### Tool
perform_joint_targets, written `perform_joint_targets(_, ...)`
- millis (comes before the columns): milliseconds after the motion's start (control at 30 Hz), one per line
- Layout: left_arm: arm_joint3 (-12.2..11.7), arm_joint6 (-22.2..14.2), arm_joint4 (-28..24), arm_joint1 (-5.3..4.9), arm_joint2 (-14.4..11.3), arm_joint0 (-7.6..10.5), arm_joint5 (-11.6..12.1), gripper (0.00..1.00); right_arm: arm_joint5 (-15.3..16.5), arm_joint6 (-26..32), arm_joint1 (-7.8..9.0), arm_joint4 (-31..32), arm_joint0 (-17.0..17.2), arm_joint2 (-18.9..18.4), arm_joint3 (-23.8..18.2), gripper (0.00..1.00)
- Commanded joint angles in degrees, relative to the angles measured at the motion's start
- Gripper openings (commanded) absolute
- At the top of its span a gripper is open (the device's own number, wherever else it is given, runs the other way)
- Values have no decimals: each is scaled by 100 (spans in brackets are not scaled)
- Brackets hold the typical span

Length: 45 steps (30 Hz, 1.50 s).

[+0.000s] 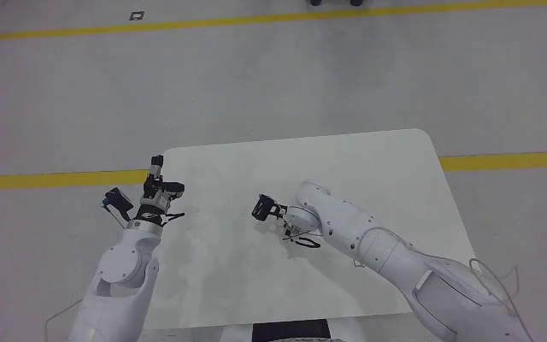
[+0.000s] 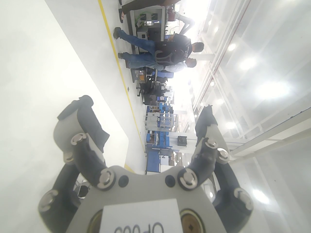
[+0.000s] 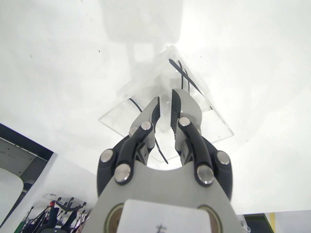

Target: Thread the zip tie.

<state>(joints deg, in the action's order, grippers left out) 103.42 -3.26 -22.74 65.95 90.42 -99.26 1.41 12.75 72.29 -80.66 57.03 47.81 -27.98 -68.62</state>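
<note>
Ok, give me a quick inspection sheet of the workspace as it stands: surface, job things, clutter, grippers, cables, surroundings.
Surface: white table with rounded corners, a few small dark specks.
Job's things: black zip tie lying on a clear plate near the table's middle.
Clutter: nothing seen.
Grippers: left gripper wide open and holding nothing, at the table's left edge; right gripper just over the clear plate, fingers narrowly apart, nothing visibly between them.
Cables: a thin light cable loops beside the right arm, off the work area.
Surroundings: grey floor with yellow floor lines.
</note>
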Motion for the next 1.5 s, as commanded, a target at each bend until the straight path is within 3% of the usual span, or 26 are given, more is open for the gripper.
perform_joint_targets(0,0,0,0,0,0,0,0,100,2,24,-11,3,-3,-4,-7,0)
perform_joint_targets(100,0,0,0,0,0,0,0,100,-7,53,-20,27,-4,-21,-20,0)
perform_joint_targets(233,0,0,0,0,0,0,0,100,-25,-2,-16,145,18,-48,-78,14)
perform_joint_targets(333,0,0,0,0,0,0,0,100,-14,4,-10,259,50,-48,-126,17)
perform_joint_targets(800,0,0,0,0,0,0,0,100,-10,109,-69,697,84,18,-191,14)
perform_joint_targets(967,0,0,0,0,0,0,0,100,25,128,-103,775,93,33,-128,18)
perform_joint_targets(1233,0,0,0,0,0,0,0,100,-3,149,-181,766,70,20,9,23)
perform_joint_targets(1467,0,0,0,0,0,0,0,100,34,170,-247,609,27,-43,177,19)
